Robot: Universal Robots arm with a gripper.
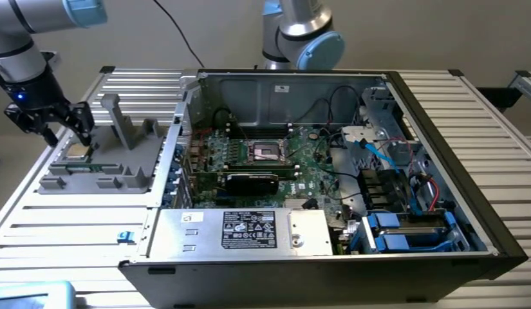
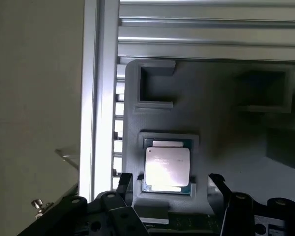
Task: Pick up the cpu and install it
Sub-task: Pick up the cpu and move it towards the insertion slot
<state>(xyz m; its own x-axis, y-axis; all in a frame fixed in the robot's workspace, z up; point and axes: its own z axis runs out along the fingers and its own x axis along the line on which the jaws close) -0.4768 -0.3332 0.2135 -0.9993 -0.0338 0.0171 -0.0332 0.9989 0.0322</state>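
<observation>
The cpu (image 1: 76, 153), a small square chip with a shiny silver top, lies flat in a pocket of the grey holder (image 1: 119, 168) on the exterior view's left. My gripper (image 1: 66, 136) hangs just above it, open and holding nothing. In the wrist view the cpu (image 2: 167, 166) sits between the two black fingertips (image 2: 124, 181), one on each side and clear of its edges. The black square socket (image 1: 267, 150) with its metal frame is on the green motherboard inside the open computer case (image 1: 437, 148).
The grey holder has upright posts (image 1: 111, 112) close beside the gripper and further pockets (image 2: 155, 83). A black graphics card (image 1: 252, 180) lies below the socket. A second arm (image 1: 304, 38) stands behind the case. The slatted aluminium table (image 1: 67, 225) ends just left of the holder.
</observation>
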